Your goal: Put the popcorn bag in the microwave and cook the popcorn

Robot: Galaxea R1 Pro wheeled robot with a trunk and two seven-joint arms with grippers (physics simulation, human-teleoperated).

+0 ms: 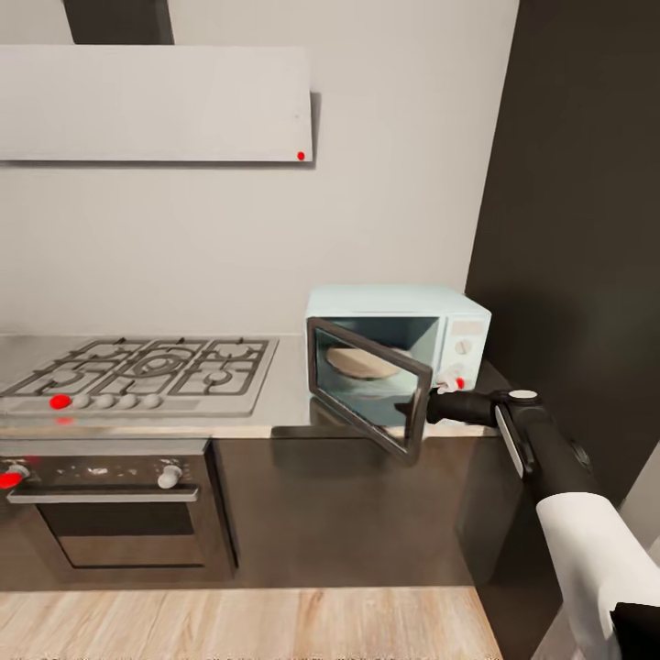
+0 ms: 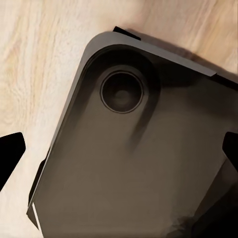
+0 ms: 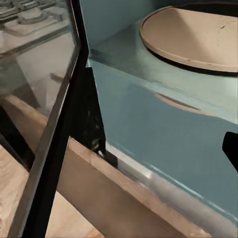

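The pale mint-blue microwave stands at the right end of the grey countertop. Its dark glass door is swung open toward me, and the tan turntable inside is bare. My right gripper is at the door's free edge and looks open, with one black fingertip beside the blue cavity floor. My left gripper hangs open over my dark base and the wood floor. The popcorn bag is out of view.
A grated gas hob lies to the left of the microwave, with a dark built-in oven below it and a grey hood above. A tall dark cabinet closes the right side. Wood floor runs along the cabinet fronts.
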